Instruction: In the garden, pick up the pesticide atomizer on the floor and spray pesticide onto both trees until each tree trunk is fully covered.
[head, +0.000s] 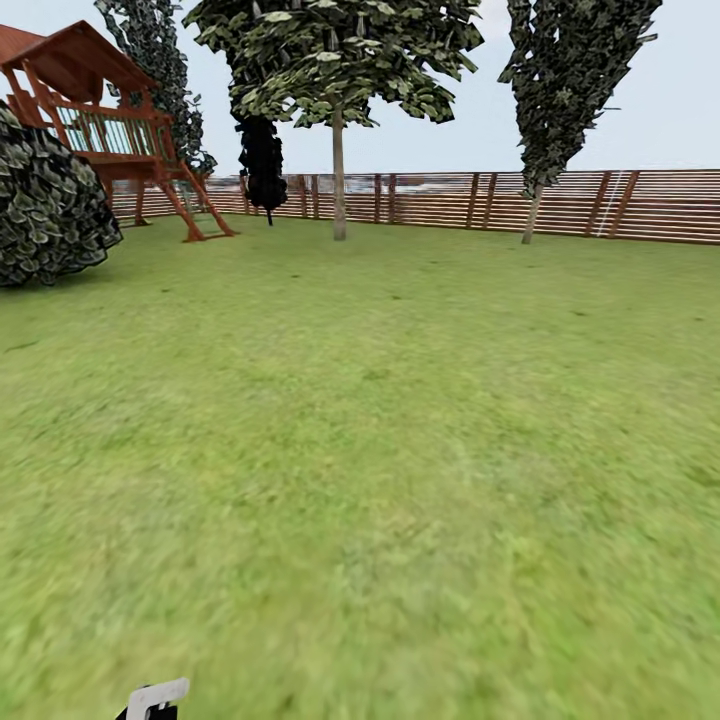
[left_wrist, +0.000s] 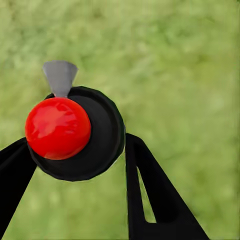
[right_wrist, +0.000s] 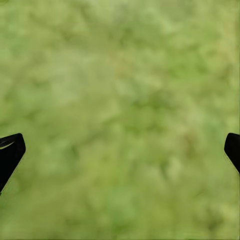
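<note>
Left wrist view: left claw clamps one atomizer; right wrist view: right claw gapes over grass.

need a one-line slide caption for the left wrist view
Left gripper closed around the pesticide atomizer, red ball top and grey nozzle facing the camera, above blurred lawn.

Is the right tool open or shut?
Open: the right tool shows its two black fingertips far apart at opposite edges, with green grass lawn between them.
</note>
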